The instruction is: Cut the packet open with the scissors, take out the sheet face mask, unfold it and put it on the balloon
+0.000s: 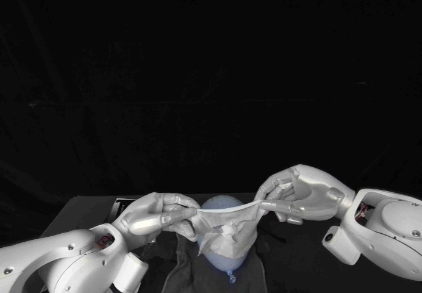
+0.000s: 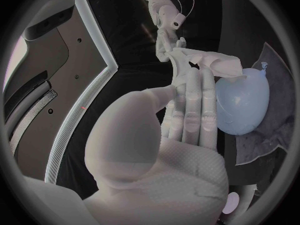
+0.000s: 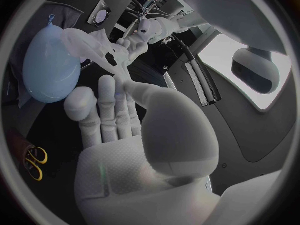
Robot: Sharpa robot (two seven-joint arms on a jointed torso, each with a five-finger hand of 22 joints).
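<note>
Overhead, pinching the sheet face mask [image 1: 230,229] by its top edge, left robot hand [image 1: 158,217] at one end and right robot hand [image 1: 294,195] at the other, each grasping it between thumb and fingers; stretched between them above the pale blue balloon [image 1: 223,202], lower part hanging crumpled across the balloon's middle, knotted end poking out below. Resting lengthwise on a dark cloth [image 1: 189,271] spread on the black surface [image 1: 88,210]. From the left wrist, a side-on look: mask [image 2: 215,62] bunched at the fingertips just beside the balloon [image 2: 244,102], touching or apart hard to tell, right robot hand [image 2: 165,42] meeting it from the far side, cloth [image 2: 272,135] underneath. From the right wrist, the same pairing mirrored, mask [image 3: 87,42] next to the balloon [image 3: 50,65], left robot hand [image 3: 134,42] opposite; adds the scissors [image 3: 34,159], yellow-handled, standing handles-up in a brown holder well apart from the balloon
</note>
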